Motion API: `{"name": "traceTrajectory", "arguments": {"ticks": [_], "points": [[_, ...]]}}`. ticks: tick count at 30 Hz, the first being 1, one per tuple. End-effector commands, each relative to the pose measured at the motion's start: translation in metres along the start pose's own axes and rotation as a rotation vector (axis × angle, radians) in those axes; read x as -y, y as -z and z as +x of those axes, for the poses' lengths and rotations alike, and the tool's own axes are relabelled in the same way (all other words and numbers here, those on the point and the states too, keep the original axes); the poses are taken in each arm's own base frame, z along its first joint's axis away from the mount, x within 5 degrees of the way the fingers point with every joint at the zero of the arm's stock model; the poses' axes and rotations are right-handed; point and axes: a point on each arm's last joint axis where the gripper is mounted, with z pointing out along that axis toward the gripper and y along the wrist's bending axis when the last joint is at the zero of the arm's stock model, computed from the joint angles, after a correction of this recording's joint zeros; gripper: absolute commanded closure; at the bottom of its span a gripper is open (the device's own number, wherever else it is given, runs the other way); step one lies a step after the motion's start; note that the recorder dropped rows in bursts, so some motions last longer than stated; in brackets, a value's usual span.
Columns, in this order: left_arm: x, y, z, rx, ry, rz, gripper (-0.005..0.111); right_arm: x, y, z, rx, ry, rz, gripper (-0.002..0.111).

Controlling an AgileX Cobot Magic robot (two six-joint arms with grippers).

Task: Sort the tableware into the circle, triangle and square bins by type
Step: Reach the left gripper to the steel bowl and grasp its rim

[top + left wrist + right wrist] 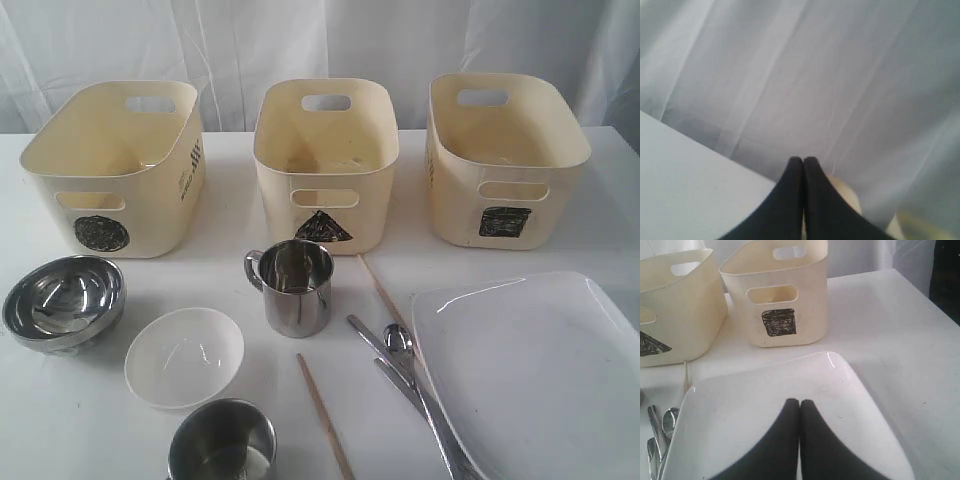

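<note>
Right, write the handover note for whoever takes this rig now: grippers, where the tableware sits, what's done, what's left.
Left gripper: jaws shut, empty, facing the curtain.
Right gripper: jaws shut, empty, above the white plate.
On the table, in front of the bins: steel bowl, white bowl, mug, second mug, chopstick, other chopstick, spoon and forks beside the plate.
Circle bin, triangle bin, square bin: nothing visible inside.
Done: nothing sorted. Left: every piece.
</note>
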Motion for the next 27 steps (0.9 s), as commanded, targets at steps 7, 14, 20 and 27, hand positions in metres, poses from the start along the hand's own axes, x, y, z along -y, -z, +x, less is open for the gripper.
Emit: {"name": "traceTrajectory", "arguments": {"ticks": [7,14,20,27], "points": [[0.051,-0.113,0.036,-0.825,-0.362,0.269,0.107,0.000,0.000,0.000,0.011,-0.004,0.000,0.108],[0.011,-0.121,0.065,-1.101,-0.456,-0.056,0.107,0.000,0.000,0.000,0.011,-0.004,0.000,0.108],[-0.020,-0.135,0.084,-1.177,-0.556,-0.295,0.083,0.000,0.000,0.000,0.011,-0.004,0.000,0.108],[-0.026,-0.165,0.115,-1.077,-0.507,-0.221,0.042,0.000,0.000,0.000,0.011,-0.004,0.000,0.108]]}}
